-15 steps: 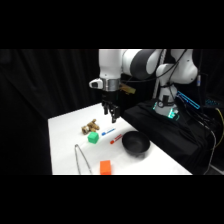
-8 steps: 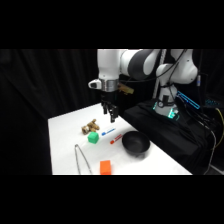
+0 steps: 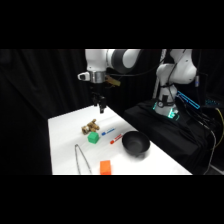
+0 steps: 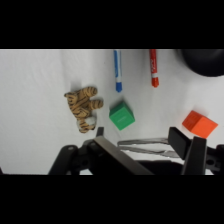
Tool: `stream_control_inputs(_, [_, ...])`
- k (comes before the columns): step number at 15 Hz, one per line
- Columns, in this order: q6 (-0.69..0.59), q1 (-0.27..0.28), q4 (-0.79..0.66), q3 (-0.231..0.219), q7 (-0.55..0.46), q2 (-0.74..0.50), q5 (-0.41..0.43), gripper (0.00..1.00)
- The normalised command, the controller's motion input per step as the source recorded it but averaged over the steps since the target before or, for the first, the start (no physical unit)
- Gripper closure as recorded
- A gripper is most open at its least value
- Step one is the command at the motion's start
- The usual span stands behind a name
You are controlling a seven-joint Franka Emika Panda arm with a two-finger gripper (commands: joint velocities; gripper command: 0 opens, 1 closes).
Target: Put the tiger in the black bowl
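Side view: the white arm's two-finger gripper (image 3: 101,106) hangs above the far part of the white table (image 3: 62,145), clear of the surface and carrying nothing. Whether its fingers stand apart cannot be told here. The tiger, a small tan-and-brown striped toy animal (image 3: 90,127), lies on the table below and slightly nearer the camera than the gripper, just beside a green cube (image 3: 93,138). The round, glossy black bowl (image 3: 135,143) sits apart to the picture's right and holds nothing. A blue marker (image 3: 106,133), a red marker (image 3: 116,138), an orange block (image 3: 105,167) and metal tongs (image 3: 80,158) also lie on the table.

Wrist view: the gripper (image 4: 145,145) is released, its fingers spread and holding nothing. The tiger (image 4: 83,106) lies on its side, above and to the left of the gap between the fingers, its long axis running roughly top to bottom of the picture. The green cube (image 4: 121,115) sits closer to that gap than the tiger does. Judgement: the gripper must shift towards the tiger before descending, or it risks closing on the cube.
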Motion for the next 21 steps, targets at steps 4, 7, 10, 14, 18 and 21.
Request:
stream_control_inputs(4, [-0.21, -0.084, 0.53, -0.026, -0.39, 0.37, -0.008, 0.0])
stream_control_inputs(7, [-0.15, -0.092, 0.52, -0.02, -0.32, 0.44, -0.049, 0.0])
stream_control_inputs(10, [-0.11, -0.06, 0.48, -0.014, -0.16, 0.43, -0.106, 0.0])
stream_control_inputs(14, [-0.07, -0.068, 0.43, -0.038, -0.07, 0.39, -0.115, 0.0])
stream_control_inputs(18, [-0.08, -0.076, 0.36, -0.024, -0.05, 0.32, -0.091, 0.0])
stream_control_inputs(21, [-0.12, -0.051, 0.33, 0.015, -0.03, 0.28, -0.059, 0.0])
